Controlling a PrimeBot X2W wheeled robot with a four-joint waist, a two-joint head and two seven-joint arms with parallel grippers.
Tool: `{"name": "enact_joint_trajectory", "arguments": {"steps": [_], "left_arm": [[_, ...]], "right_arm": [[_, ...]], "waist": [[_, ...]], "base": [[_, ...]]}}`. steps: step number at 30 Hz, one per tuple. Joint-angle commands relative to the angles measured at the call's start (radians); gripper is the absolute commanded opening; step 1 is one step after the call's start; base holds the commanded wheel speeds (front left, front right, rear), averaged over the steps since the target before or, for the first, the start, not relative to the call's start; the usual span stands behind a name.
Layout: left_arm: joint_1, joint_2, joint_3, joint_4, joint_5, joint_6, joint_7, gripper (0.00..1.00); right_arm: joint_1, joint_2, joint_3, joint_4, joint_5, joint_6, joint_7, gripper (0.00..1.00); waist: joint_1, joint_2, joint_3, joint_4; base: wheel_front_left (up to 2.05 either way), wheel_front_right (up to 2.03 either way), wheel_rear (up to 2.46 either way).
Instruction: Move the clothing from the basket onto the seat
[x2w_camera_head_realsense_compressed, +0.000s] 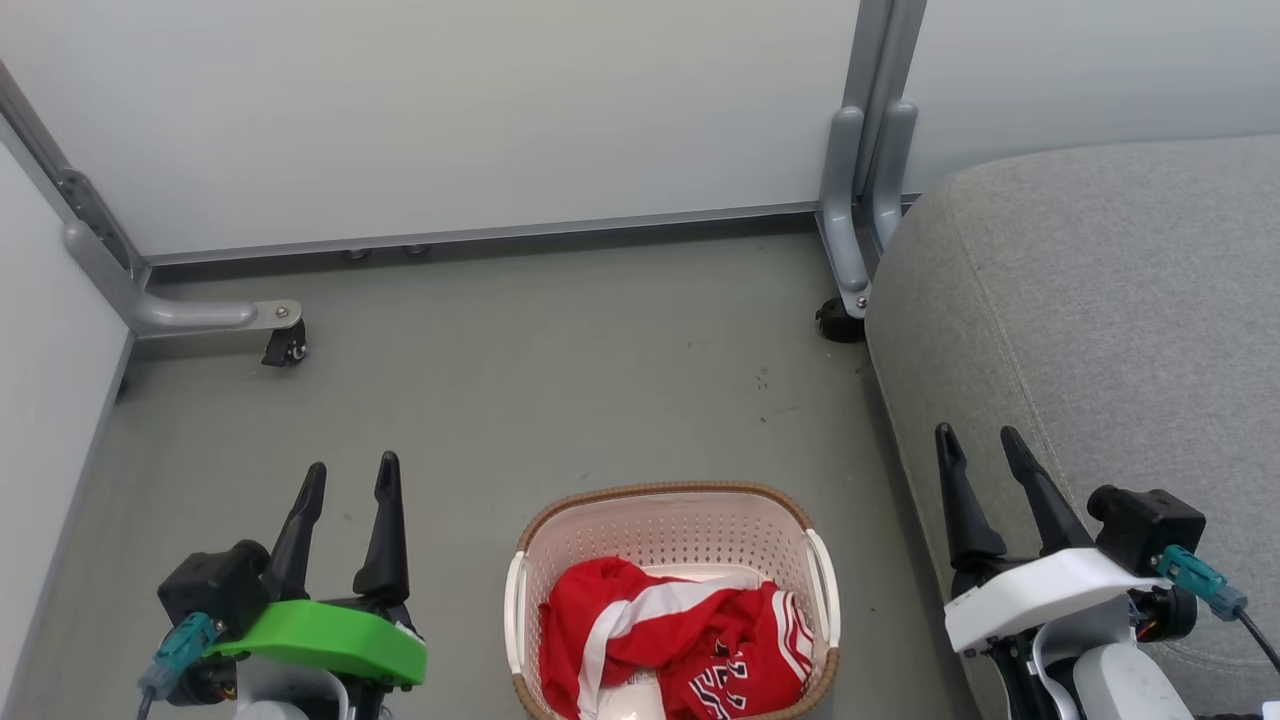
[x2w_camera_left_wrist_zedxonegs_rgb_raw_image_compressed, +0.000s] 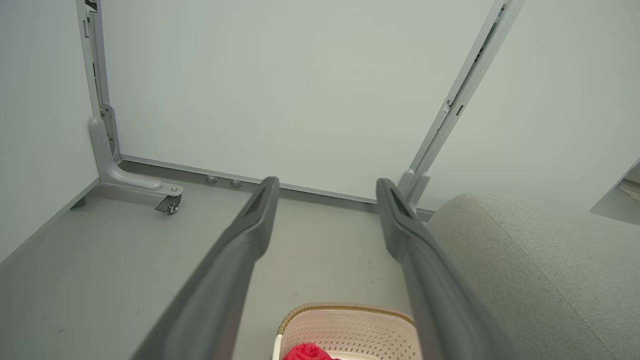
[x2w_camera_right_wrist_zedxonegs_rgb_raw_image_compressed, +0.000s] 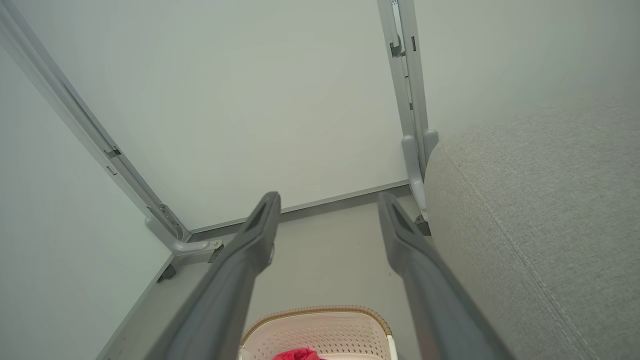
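Fingers on my left gripper (x2w_camera_head_realsense_compressed: 352, 463) are standing fully apart, holding nothing and touching nothing, hovering over bare floor (x2w_camera_head_realsense_compressed: 560, 370) to the left of the basket (x2w_camera_head_realsense_compressed: 660, 491). My right gripper (x2w_camera_head_realsense_compressed: 975, 432) is gaping just as wide and is just as empty, hanging by the left edge of the seat (x2w_camera_head_realsense_compressed: 1100, 300); I cannot tell whether its fingers are brushing the fabric. All the clothing (x2w_camera_head_realsense_compressed: 690, 630) is lying crumpled inside the basket, red with white stripes, with numerals showing on the piece nearest me. The basket is sitting on the floor between my two grippers, just beside the seat's flank. Both wrist views are looking along spread fingers at the basket's far rim, with a scrap of red peeking in at the bottom. Pale wall panels (x2w_camera_head_realsense_compressed: 450, 110) are closing off the far side.
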Motion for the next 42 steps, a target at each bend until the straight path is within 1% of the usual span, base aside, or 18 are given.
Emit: {"name": "enact_joint_trajectory", "arguments": {"steps": [1, 11, 27, 42], "left_arm": [[0.007, 0.002, -0.004, -0.003, 0.028, -0.004, -0.01, 1.0], [0.01, -0.001, -0.011, 0.011, 0.111, -0.005, -0.033, 1.0], [0.014, -0.006, -0.012, 0.038, 0.213, -0.006, -0.064, 1.0], [0.018, -0.009, -0.012, 0.061, 0.316, -0.007, -0.091, 1.0]], "right_arm": [[0.003, -0.002, 0.004, -0.003, -0.03, 0.0, -0.012, 1.0], [0.002, 0.0, 0.01, 0.012, -0.116, 0.0, -0.035, 1.0], [0.012, 0.005, 0.012, 0.029, -0.225, 0.001, -0.061, 1.0], [0.021, 0.006, 0.013, 0.03, -0.294, 0.001, -0.082, 1.0]], "waist": [[0.0, 0.0, 0.0, 0.0], [0.0, 0.0, -0.001, -0.001], [0.0, 0.0, 0.001, -0.002], [0.0, 0.0, 0.003, -0.009]], "base": [[0.0, 0.0, 0.0], [0.0, 0.0, 0.0], [0.0, 0.0, 0.0], [0.0, 0.0, 0.0]]}}
